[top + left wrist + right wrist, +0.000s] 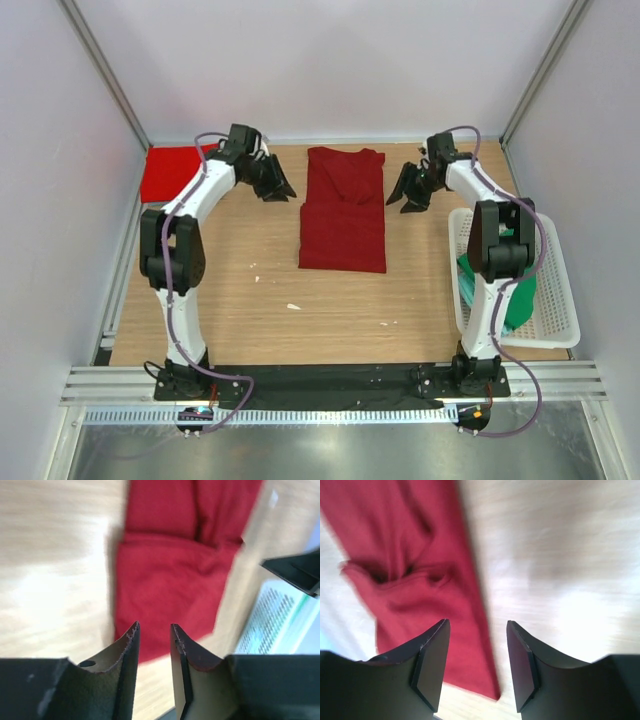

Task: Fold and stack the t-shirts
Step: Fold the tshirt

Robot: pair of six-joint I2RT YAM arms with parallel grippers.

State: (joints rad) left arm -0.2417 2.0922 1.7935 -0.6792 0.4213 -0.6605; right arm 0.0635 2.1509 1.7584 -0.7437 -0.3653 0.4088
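So our left pincer sits with jaws a crack apart and our right pincer wider, both empty. The maroon t-shirt lies flat between them, folded into a long strip, likely so each can grab a corner next.

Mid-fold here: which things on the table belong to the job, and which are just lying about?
Job: maroon t-shirt, centre; folded red t-shirt, far left corner; green t-shirt in the white basket.
Lying about: small white scraps on the table.
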